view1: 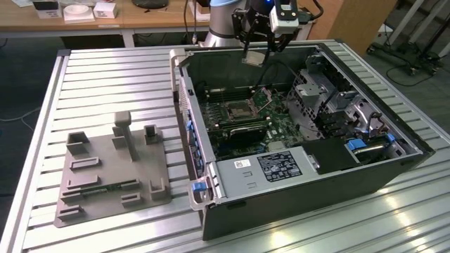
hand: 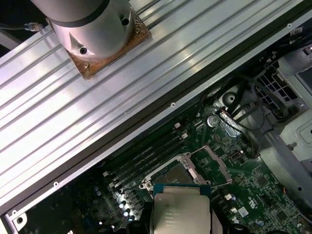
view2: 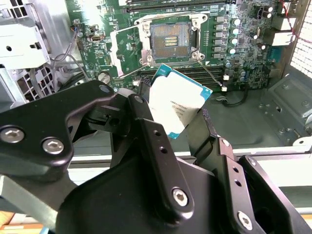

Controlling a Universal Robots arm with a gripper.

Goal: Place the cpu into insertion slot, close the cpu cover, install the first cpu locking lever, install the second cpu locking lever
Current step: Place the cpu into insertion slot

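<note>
While the jaws are clamped on the cpu [view2: 179,105], it hangs well above the uncovered insertion slot [view2: 170,41], turned askew to it.

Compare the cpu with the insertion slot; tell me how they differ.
The cpu hangs tilted in the gripper; the insertion slot lies flat on the green board. The cpu shows a pale metal top; the insertion slot a dark centre. Both are square.
</note>
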